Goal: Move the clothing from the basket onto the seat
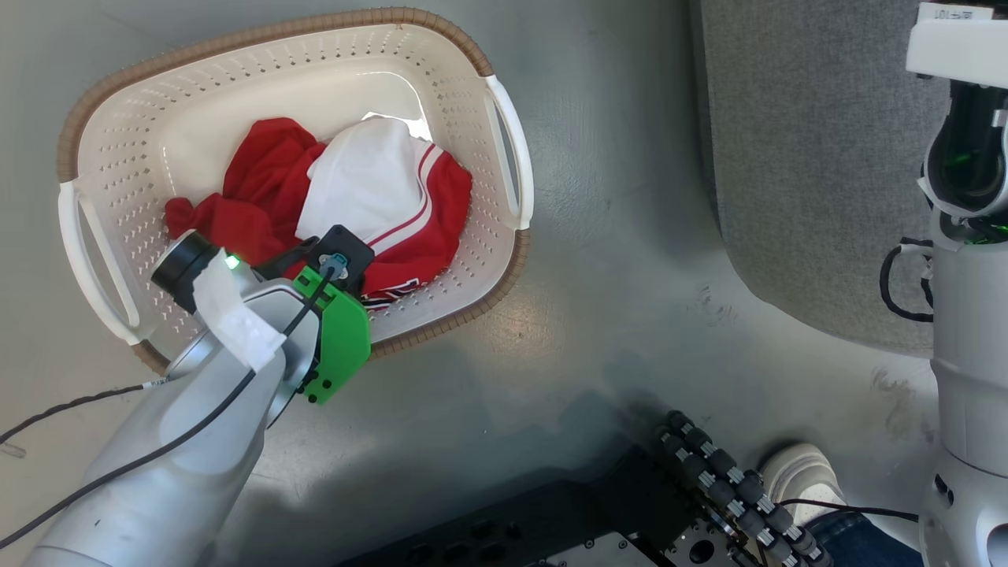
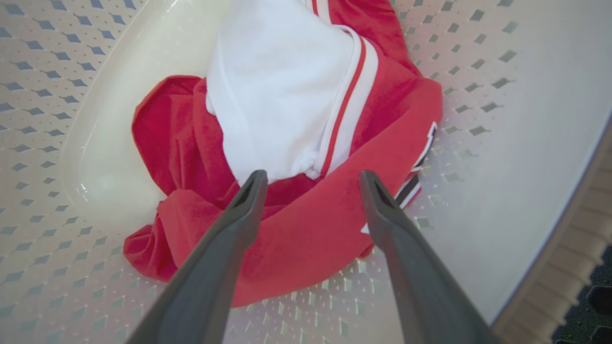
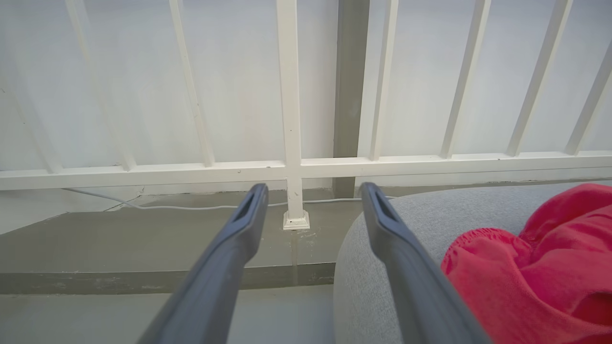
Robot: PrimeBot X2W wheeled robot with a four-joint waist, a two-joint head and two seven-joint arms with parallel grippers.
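Note:
The cream perforated basket (image 1: pixel 157 118) with a brown rim stands on the grey floor at the upper left. Red clothing with white lining and stripes (image 1: pixel 362 197) lies crumpled on its floor. My left arm reaches down into the basket. In the left wrist view the left gripper (image 2: pixel 311 184) is open just above the red and white clothing (image 2: pixel 287 110), nothing between its fingers. My right gripper (image 3: pixel 311 196) is open and empty, beside the grey seat (image 3: pixel 430 215), on which another red garment (image 3: pixel 540 258) lies. The seat (image 1: pixel 811 157) also fills the head view's upper right.
A white railing (image 3: pixel 291 162) and a white cable run along the wall beyond the seat. A person's white shoe (image 1: pixel 799 476) and the robot's black base (image 1: pixel 551 520) are at the bottom of the head view. The right arm's pale column (image 1: pixel 969 315) stands at the right edge.

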